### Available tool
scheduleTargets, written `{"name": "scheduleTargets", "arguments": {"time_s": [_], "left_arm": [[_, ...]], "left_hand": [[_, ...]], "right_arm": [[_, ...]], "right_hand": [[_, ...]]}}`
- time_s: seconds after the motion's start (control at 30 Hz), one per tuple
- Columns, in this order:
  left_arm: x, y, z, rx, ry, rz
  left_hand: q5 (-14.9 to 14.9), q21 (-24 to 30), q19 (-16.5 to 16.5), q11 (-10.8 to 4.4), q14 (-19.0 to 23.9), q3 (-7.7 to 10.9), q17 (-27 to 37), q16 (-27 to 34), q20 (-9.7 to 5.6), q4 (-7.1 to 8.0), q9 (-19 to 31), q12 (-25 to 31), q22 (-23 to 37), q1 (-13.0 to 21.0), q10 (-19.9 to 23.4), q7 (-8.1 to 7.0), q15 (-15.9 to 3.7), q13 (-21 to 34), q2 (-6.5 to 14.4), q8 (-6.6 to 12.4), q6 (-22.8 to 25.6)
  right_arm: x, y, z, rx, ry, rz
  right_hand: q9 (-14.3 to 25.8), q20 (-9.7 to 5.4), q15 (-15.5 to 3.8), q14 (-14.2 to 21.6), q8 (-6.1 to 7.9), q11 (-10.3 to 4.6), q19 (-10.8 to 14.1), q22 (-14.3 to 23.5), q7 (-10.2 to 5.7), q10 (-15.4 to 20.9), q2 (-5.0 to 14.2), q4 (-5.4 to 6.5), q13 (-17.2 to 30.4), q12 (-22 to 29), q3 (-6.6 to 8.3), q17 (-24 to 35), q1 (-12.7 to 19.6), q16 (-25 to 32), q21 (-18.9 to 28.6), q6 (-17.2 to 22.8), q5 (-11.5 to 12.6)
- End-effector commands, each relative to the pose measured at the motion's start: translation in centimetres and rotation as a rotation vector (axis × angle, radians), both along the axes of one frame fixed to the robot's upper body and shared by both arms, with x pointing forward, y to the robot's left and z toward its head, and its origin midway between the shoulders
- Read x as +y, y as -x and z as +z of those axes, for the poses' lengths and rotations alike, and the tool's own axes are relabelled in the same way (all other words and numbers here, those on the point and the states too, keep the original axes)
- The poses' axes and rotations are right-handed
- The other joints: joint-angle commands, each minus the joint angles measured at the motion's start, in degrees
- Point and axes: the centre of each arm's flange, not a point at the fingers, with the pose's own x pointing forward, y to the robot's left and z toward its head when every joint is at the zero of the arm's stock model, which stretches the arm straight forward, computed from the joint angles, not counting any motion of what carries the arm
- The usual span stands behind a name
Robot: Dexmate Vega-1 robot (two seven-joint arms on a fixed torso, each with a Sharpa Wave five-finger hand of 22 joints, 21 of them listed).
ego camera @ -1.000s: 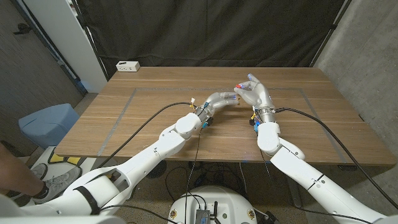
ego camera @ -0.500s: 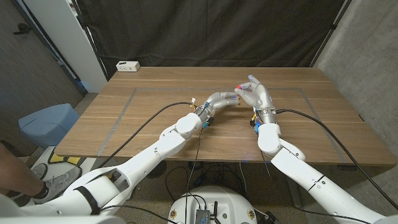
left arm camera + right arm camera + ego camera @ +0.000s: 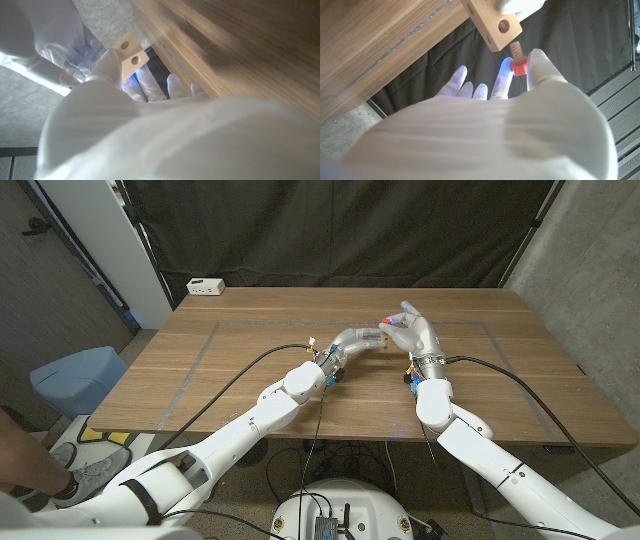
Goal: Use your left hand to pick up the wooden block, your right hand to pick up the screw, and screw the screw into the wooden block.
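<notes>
My left hand (image 3: pixel 352 340) holds the pale wooden block (image 3: pixel 372 337) above the middle of the table; the block (image 3: pixel 131 52) shows two round holes. My right hand (image 3: pixel 413 331) pinches the red head of the screw (image 3: pixel 383 319) just above and behind the block. In the right wrist view the screw (image 3: pixel 518 64) has its wooden thread just short of the block (image 3: pixel 489 24), with my right fingertips (image 3: pixel 536 62) on the red head. The left fingers (image 3: pixel 520 5) grip the block's far side. In the left wrist view my right hand (image 3: pixel 47 42) shows beyond the block.
A white power strip (image 3: pixel 206 286) lies at the table's far left edge. Grey tape lines (image 3: pixel 205 345) mark a rectangle on the wooden table (image 3: pixel 520 370). A blue bin (image 3: pixel 75 377) stands on the floor at the left, with a person's shoe (image 3: pixel 85 470) near it.
My right hand has shifted slightly at the screw's head. The left hand and the block stay where they were.
</notes>
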Motion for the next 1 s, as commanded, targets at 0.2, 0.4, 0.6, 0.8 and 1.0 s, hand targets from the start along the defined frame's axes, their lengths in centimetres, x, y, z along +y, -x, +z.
{"name": "scheduleTargets", "arguments": {"time_s": [0.2, 0.4, 0.6, 0.8, 1.0], "left_arm": [[-0.14, -0.23, -0.01, 0.008, -0.005, -0.002], [-0.16, -0.23, -0.04, 0.008, -0.005, -0.003], [-0.23, -0.26, -0.08, 0.009, -0.005, -0.005], [-0.31, -0.34, -0.05, 0.01, -0.006, -0.006], [-0.39, -0.49, 0.01, 0.009, -0.006, -0.008]], "left_hand": [[0.4, 0.1, 0.4, -0.31, 0.6, -0.13, 0.1, -0.2, -0.04, 0.16, 0.2, -0.2, 0.3, 0.2, 0.6, 0.02, -3.27, 0.3, 0.4, 0.42, 1.5], [0.4, 0.1, 0.4, -0.31, 0.6, -0.15, 0.1, -0.2, -0.07, 0.17, 0.2, -0.3, 0.3, 0.2, 0.6, 0.03, -3.3, 0.3, 0.4, 0.43, 1.5], [0.4, 0.1, 0.5, -0.31, 0.6, -0.17, 0.1, -0.2, -0.11, 0.19, 0.2, -0.3, 0.3, 0.2, 0.6, 0.03, -3.38, 0.3, 0.5, 0.41, 1.5], [0.4, 0.1, 0.4, -0.31, 0.6, -0.18, 0.1, -0.2, -0.1, 0.18, 0.2, -0.3, 0.3, 0.2, 0.5, 0.03, -3.31, 0.3, 0.5, 0.42, 1.5], [0.4, 0.1, 0.4, -0.31, 0.6, -0.2, 0.1, -0.2, -0.12, 0.19, 0.2, -0.3, 0.3, 0.2, 0.5, 0.02, -3.28, 0.4, 0.5, 0.38, 1.5]], "right_arm": [[-0.4, -0.1, -0.22, 0.006, -0.007, -0.005], [-0.49, -0.1, -0.31, 0.009, -0.007, -0.006], [-0.63, -0.03, -0.37, 0.012, -0.006, -0.008], [-0.75, -0.04, -0.36, 0.016, -0.007, -0.011], [-0.82, -0.27, -0.26, 0.017, -0.006, -0.009]], "right_hand": [[0.1, -3.51, -4.28, 0.0, 0.1, -0.18, 0.1, 0.1, -0.14, 0.0, 0.39, -0.02, 0.3, 0.3, -0.41, 0.2, 0.1, -0.1, 0.1, 0.3, 0.2], [0.0, -3.47, -4.28, -0.1, 0.09, -0.17, 0.1, 0.1, -0.11, 0.0, 0.46, -0.01, 0.3, 0.4, -0.51, 0.2, 0.0, -0.1, 0.0, 0.3, 0.2], [0.0, -3.37, -4.3, -0.1, 0.13, -0.01, 0.0, 0.1, -0.19, 0.0, 0.56, 0.01, 0.3, 0.3, -0.6, 0.2, 0.0, -0.1, 0.0, 0.3, 0.2], [0.1, -3.38, -4.27, -0.1, 0.23, -0.01, 0.0, 0.1, -0.22, 0.1, 0.6, 0.01, 0.3, 0.4, -0.68, 0.2, 0.0, -0.1, 0.0, 0.4, 0.2], [0.1, -3.32, -4.28, -0.1, 0.27, 0.19, 0.0, 0.1, -0.17, 0.1, 0.65, -0.01, 0.3, 0.4, -0.78, 0.2, 0.0, -0.1, 0.0, 0.4, 0.2]]}}
